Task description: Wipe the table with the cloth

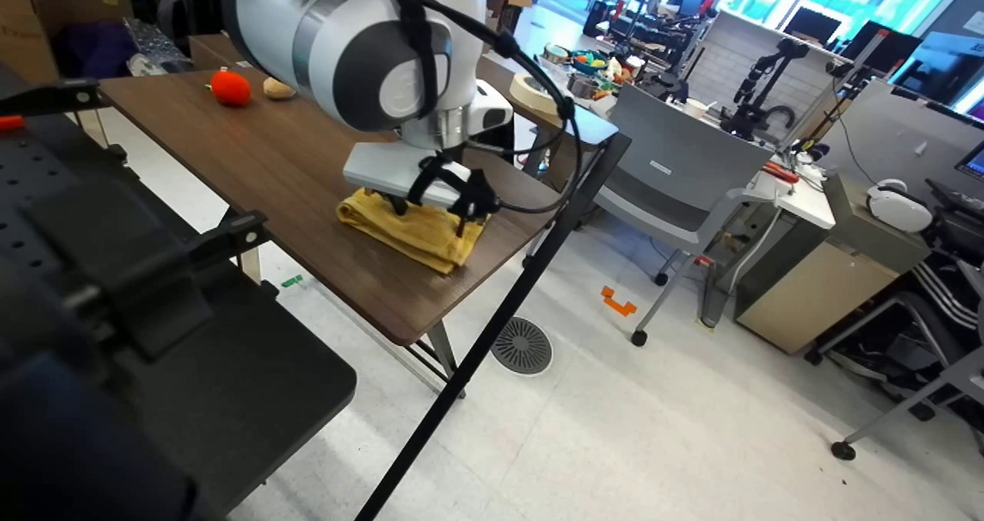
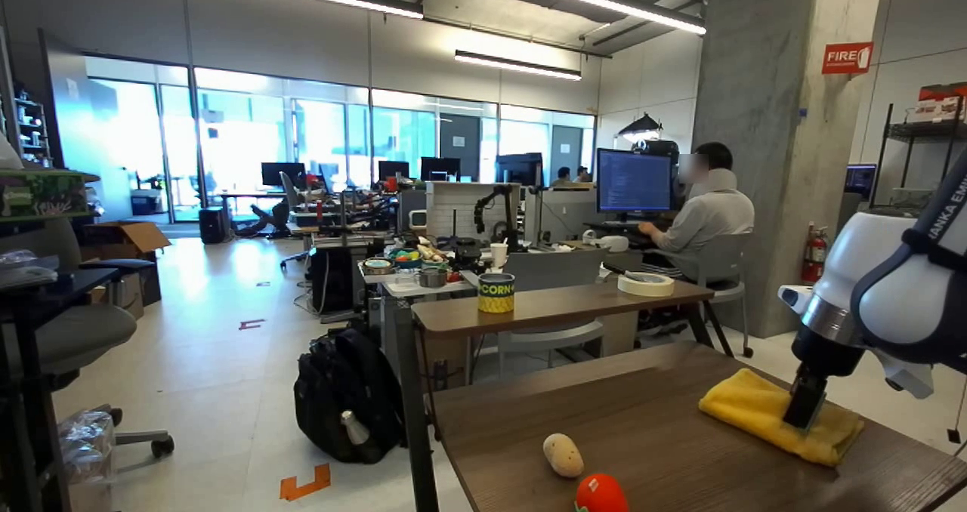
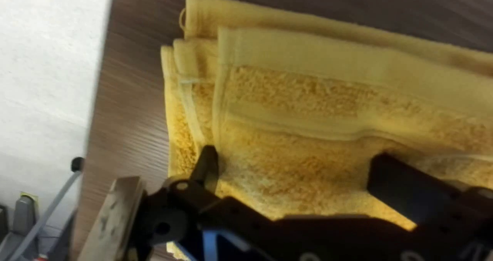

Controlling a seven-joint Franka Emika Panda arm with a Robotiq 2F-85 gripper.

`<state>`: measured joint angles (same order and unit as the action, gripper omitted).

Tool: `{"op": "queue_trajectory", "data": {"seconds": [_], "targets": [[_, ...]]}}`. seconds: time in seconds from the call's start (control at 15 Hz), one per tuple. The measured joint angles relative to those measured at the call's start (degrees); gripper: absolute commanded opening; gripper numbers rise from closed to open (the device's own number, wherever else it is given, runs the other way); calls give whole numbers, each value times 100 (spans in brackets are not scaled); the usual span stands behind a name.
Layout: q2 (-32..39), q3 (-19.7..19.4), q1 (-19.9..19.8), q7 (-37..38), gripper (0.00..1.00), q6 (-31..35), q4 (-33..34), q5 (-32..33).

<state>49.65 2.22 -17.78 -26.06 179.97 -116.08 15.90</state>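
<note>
Cloth: mustard yellow, folded in layers and laid on the table; found just left of mid-frame in an exterior view; its hemmed edges shown towards the top of the frame in the wrist view;
Gripper: pointed downward at the cloth; framed along the lower part of the wrist view;
Jaws: spread wide; yellow fabric seen across the gap between them;
Fingers: seen at the cloth's upper surface, lower right of the frame in an exterior view; how firmly the fabric is pressed cannot be told;
Edge of the table: shown down the left side of the wrist view; pale floor seen beyond it;
Red ball: placed on the table, upper left of the frame in an exterior view, well apart from the cloth; a tan, potato-shaped object set just beside it;
Shelf: brown and narrow; a can lettered CORN stood towards its left end; a tape roll laid towards its right end;
Backpack: black; rested on the floor, lower left of centre in an exterior view;
Person: seated before a lit monitor, right of centre in an exterior view; face blurred.
</note>
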Motion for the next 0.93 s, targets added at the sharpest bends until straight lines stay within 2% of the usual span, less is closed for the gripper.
{"op": "queue_trajectory", "data": {"seconds": [0.2,0.4,0.6,0.93], "targets": [[-331,939,-329,-118,100,1,-621,83],[-536,1522,-361,-140,100,9,-1249,88],[-607,1781,-358,-157,100,10,-1633,91],[-635,1827,-357,-173,100,10,-1747,90]]}}
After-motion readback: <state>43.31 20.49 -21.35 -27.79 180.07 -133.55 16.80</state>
